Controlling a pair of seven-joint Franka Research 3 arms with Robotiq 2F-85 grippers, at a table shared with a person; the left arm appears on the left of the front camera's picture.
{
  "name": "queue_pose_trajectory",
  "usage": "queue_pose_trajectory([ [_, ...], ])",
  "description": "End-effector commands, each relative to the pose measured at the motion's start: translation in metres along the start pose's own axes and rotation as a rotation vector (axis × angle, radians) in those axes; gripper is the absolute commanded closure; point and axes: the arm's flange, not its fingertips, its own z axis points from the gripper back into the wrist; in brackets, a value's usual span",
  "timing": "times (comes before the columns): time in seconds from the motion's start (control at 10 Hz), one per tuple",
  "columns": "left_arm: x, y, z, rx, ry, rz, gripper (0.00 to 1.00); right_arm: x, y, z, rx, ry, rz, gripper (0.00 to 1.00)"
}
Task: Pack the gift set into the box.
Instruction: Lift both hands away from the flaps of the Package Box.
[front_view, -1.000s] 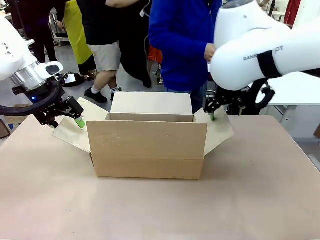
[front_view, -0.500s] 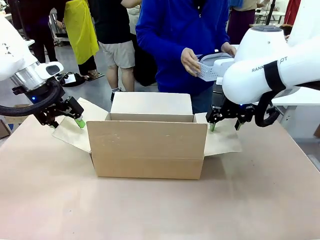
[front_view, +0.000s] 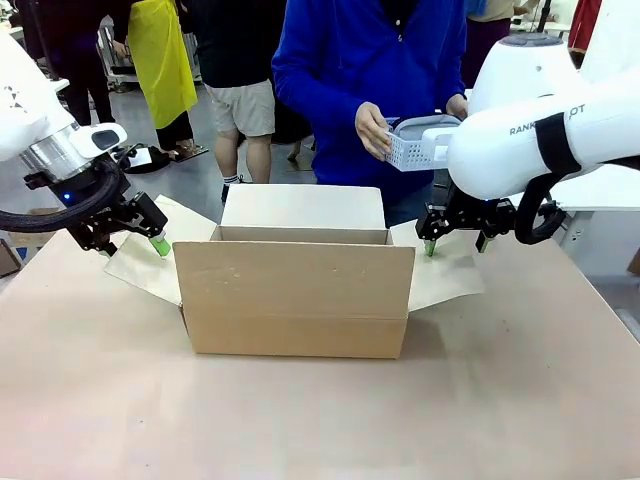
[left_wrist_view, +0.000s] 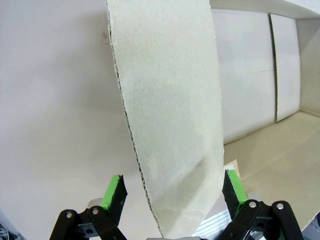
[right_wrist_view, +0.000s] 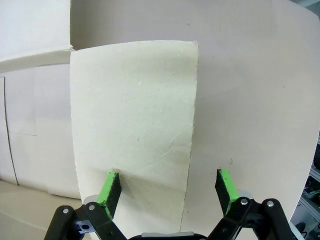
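The box stands open in the middle of the table. My left gripper is open, its fingers astride the left flap, which is folded outward. My right gripper is open too, over the right flap, with one green fingertip on the flap and the other past its edge. Behind the box, a person in a blue top holds the gift set, a pale pack with a dotted side, in both hands at chest height.
The box's far flap stands up toward the person. Brown tabletop lies free in front of the box and to both sides. Other people stand farther back on the left.
The person has stepped up behind the box with the gift set. My right gripper has moved down, pushing the right flap flatter. The left arm has not moved.
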Motion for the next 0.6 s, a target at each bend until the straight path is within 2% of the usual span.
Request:
queue_pose_trajectory([
  [0.0, -0.0013, -0.0008, 0.0024, 0.01, -0.002, 0.006, 0.0, 0.001, 0.0024, 0.0016, -0.032, -0.006, -0.022, 0.0],
  [0.5, -0.0013, -0.0008, 0.0024, 0.01, -0.002, 0.006, 0.0, 0.001, 0.0024, 0.0016, -0.032, -0.006, -0.022, 0.0],
])
